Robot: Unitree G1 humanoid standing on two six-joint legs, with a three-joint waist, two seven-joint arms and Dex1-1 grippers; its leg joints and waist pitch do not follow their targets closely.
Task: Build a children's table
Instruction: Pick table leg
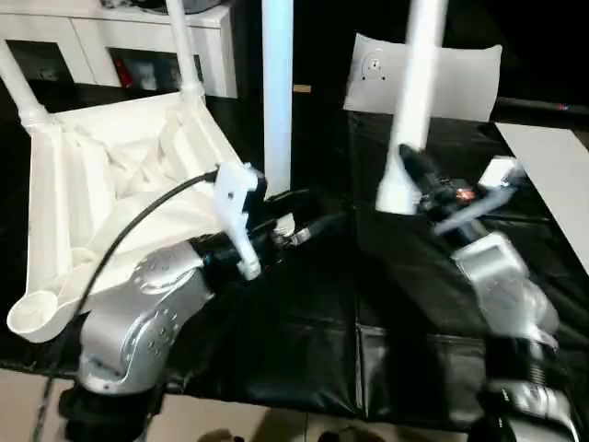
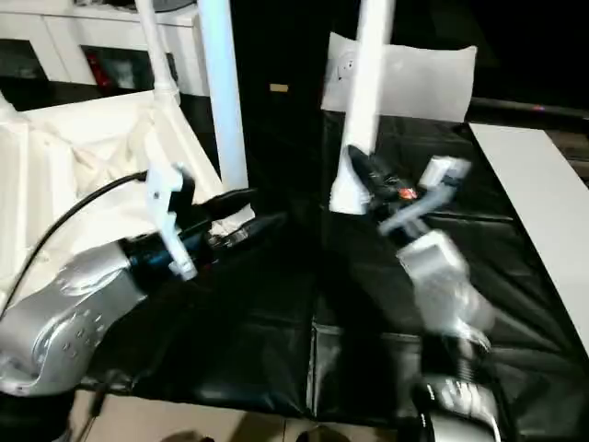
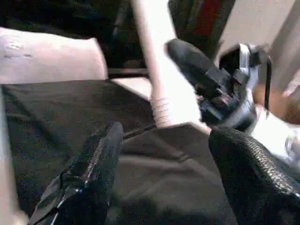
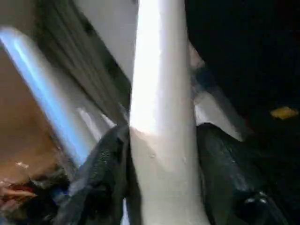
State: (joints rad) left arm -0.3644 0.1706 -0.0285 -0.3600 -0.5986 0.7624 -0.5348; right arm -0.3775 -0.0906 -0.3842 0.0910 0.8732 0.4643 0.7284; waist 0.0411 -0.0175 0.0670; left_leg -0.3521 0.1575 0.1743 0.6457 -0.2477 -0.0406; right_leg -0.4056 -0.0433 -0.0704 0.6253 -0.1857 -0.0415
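1. Left gripper (image 3: pixel 159 173): fingers parted, holding nothing, just right of the tabletop (image 1: pixel 110 193).
2. Right gripper (image 4: pixel 161 183): clamped around a white leg (image 1: pixel 409 110), well right of the tabletop; leg's top is cut off.
3. Tabletop lies tilted, ribbed underside up, left edge cropped.

The robot's left forearm (image 1: pixel 138 313) comes up from the lower left and reaches inward toward the middle, its wrist turned so the left gripper (image 1: pixel 308 226) points across to the right, fingers apart and holding nothing. The right forearm (image 1: pixel 502 285) rises from the lower right, slanting up and inward; the right gripper (image 4: pixel 159 178) is clamped around a white tube leg (image 1: pixel 409 101), held nearly upright.
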